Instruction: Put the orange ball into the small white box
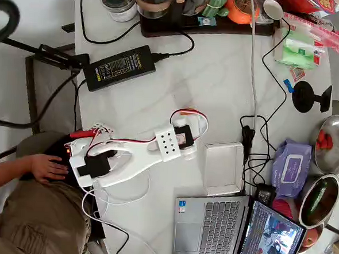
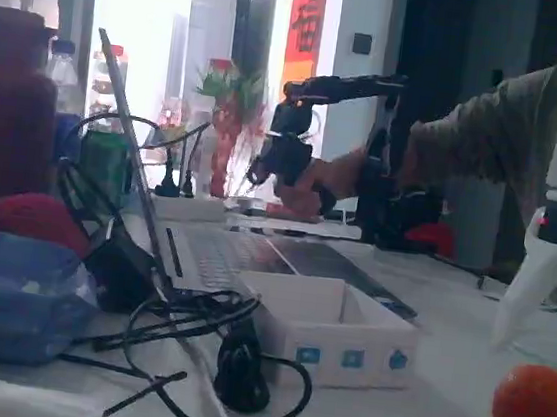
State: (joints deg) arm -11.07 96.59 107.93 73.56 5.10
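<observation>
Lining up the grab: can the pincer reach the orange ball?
Probably yes: in the fixed view the pincer hangs just above the orange ball, nothing between them, and the small white box sits clear to the left.

laptop [image 1: 212,230]; power brick [image 1: 119,67]; wipes pack [image 1: 291,167]

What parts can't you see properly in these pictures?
- The orange ball: overhead, the gripper and its cable hide all but an edge of it.
- The gripper: in the fixed view the right edge cuts it off, so open or shut is unclear; overhead, the wrist hides its fingers.
- The small white box: in the fixed view its near wall hides its floor.
</observation>
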